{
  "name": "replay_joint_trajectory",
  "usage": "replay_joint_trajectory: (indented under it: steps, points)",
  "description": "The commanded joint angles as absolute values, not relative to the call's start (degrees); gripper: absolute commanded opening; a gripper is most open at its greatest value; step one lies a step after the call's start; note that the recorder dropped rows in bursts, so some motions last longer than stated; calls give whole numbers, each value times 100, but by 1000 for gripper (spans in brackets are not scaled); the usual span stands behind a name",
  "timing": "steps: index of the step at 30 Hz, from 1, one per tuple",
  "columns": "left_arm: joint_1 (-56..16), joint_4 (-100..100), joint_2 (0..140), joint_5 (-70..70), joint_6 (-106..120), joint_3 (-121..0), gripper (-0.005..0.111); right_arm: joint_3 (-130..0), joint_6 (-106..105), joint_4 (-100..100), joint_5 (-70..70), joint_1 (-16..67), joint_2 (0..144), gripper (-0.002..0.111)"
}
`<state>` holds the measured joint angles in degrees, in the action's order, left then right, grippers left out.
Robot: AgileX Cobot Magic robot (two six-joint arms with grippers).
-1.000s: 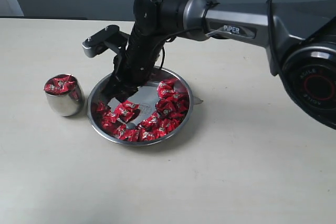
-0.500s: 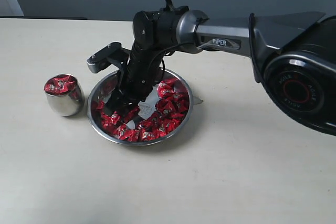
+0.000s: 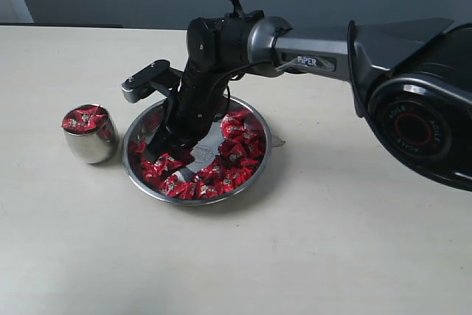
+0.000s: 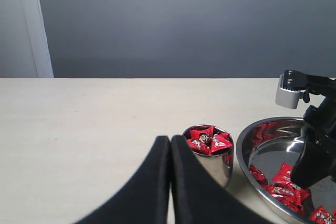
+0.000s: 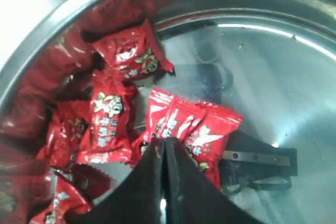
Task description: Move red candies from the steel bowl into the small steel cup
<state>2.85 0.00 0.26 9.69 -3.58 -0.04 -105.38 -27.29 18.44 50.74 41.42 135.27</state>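
Shifting slightly down in the steel bowl, the right gripper [image 5: 164, 148] is pinching shut on one of the red candies [image 5: 194, 129], a grip only its wrist view is revealing.

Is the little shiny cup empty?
No, red candies are piled up to the rim of the small steel cup.

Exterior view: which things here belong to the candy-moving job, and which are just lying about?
In the job: red candies, steel bowl, small steel cup, right gripper down in the bowl.
Just there: table.
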Motion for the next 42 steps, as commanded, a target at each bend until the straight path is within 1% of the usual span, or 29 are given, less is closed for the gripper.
replay_joint_trajectory:
  steps: [1, 9, 19, 21, 25, 27, 28, 40, 42]
  points:
    - [255, 0, 0, 934, -383, 0, 0, -10544, -2565, 1568, 4929, 4112, 13465, -1]
    - [255, 0, 0, 934, -383, 0, 0, -10544, -2211, 1032, 4778, 4112, 13169, -1]
    - [255, 0, 0, 934, -383, 0, 0, -10544, -2199, 955, 4528, 4112, 13177, 0]
    - [255, 0, 0, 934, -383, 0, 0, -10544, -2199, 1015, 4482, 4112, 13192, 6]
    - [255, 0, 0, 934, -383, 0, 0, -10544, -2199, 1063, 4482, 4112, 13277, 29]
    - [255, 0, 0, 934, -383, 0, 0, -10544, -2199, 1053, 4482, 4112, 13358, 36]
    - [255, 0, 0, 934, -383, 0, 0, -10544, -2199, 1039, 4482, 4112, 13397, 37]
    - [255, 0, 0, 934, -383, 0, 0, -10544, -2183, 1055, 4588, 3984, 13569, 37]
    - [255, 0, 0, 934, -383, 0, 0, -10544, -2183, 1055, 4592, 3984, 13569, 33]
